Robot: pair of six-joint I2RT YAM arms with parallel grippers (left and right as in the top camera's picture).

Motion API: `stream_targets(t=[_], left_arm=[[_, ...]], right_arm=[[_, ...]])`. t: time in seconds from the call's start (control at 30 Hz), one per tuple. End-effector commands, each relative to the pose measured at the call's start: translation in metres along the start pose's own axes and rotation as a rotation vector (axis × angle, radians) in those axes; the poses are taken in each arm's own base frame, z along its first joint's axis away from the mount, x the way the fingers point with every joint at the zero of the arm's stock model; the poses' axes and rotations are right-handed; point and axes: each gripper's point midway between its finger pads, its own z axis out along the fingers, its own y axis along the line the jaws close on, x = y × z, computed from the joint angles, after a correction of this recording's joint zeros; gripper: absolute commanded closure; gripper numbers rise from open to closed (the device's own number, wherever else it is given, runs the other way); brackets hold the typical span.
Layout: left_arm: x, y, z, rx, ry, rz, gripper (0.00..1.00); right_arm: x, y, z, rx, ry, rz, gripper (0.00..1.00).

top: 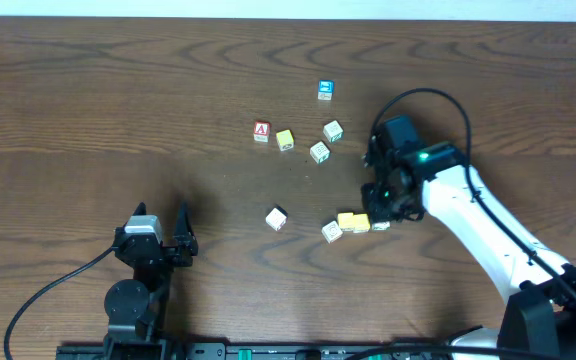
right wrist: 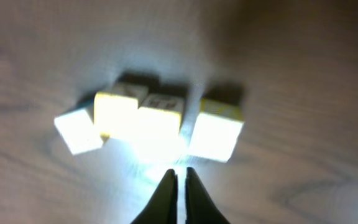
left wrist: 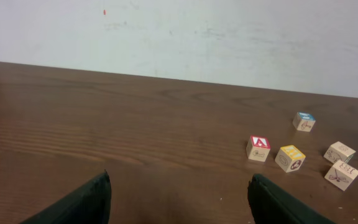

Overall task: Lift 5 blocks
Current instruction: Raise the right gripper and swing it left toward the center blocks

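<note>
Row of small yellow-and-whitish wooden cubes [right wrist: 157, 121] lies just ahead of the right gripper [right wrist: 179, 177], long axis crosswise. Its jaws are pinched together, seemingly empty (glare). The left gripper [left wrist: 179, 180] gapes wide, well apart.

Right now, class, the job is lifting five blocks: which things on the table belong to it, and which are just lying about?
Job: right claw, shut; row of yellow and whitish blocks before it; lone whitish block.
Lying about: blue-faced cube; red "A" cube; far yellow block; far whitish blocks.
</note>
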Motion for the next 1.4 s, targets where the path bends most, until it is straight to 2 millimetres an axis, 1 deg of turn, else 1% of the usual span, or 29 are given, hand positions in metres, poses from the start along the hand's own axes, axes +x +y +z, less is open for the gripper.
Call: stream_targets(t=[0.0, 0.1, 0.27, 0.43, 0.7, 0.83, 1.03, 1.23, 1.37], left_arm=[[0.016, 0.006, 0.001, -0.030, 0.047, -0.007, 0.29], [0.016, 0.006, 0.001, -0.030, 0.047, -0.007, 0.29], [0.016, 0.006, 0.001, -0.030, 0.048, -0.007, 0.29], [0.016, 0.006, 0.001, -0.030, 0.047, -0.007, 0.29], [0.016, 0.006, 0.001, -0.030, 0.048, -0.007, 0.29], [0.016, 0.006, 0.001, -0.030, 0.047, -0.007, 0.29], [0.016, 0.006, 0.001, -0.030, 0.048, -0.007, 0.29], [0.016, 0.006, 0.001, -0.030, 0.047, -0.007, 0.29], [0.016, 0.006, 0.001, -0.030, 0.047, -0.007, 0.29]], right_arm=[[0.007, 0.017, -0.003, -0.001, 0.013, -0.072, 0.99], [0.015, 0.029, 0.001, 0.013, 0.020, -0.117, 0.99], [0.019, 0.033, 0.015, 0.082, -0.008, -0.149, 0.99], [0.029, 0.034, 0.031, 0.080, -0.005, -0.156, 0.99], [0.042, 0.032, 0.050, 0.064, 0.012, -0.159, 0.97], [0.047, 0.039, 0.056, 0.030, 0.015, -0.172, 0.96], [0.045, 0.048, 0.057, 0.019, -0.006, -0.199, 0.91], [0.038, 0.058, 0.058, 0.000, -0.046, -0.222, 0.87], [0.033, 0.062, 0.058, -0.009, -0.068, -0.218, 0.85]])
